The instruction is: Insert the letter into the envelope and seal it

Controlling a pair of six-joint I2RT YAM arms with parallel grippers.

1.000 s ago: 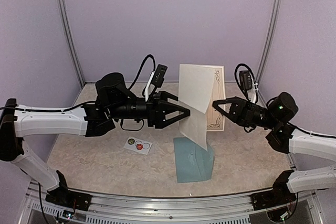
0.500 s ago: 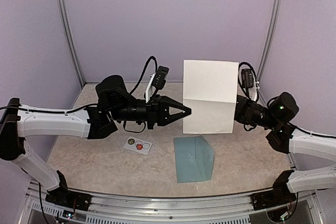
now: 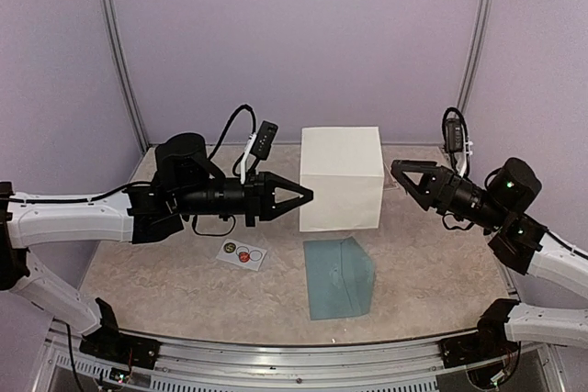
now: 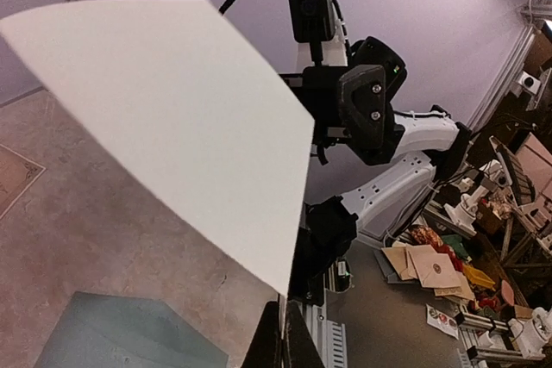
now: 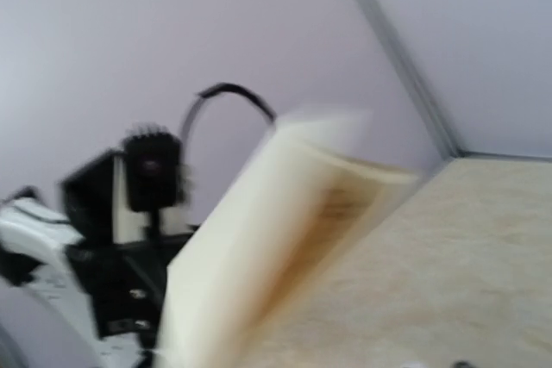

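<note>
Holding folded letter upright in mid-air, pinched at left edge in clenched left end effector. Noting right end effector released, jaws spread, apart from sheet. Noting envelope flat on surface, near letter, not touching. Judged best: lower slowly, line fold with envelope mouth, pin envelope with free end effector.
</note>
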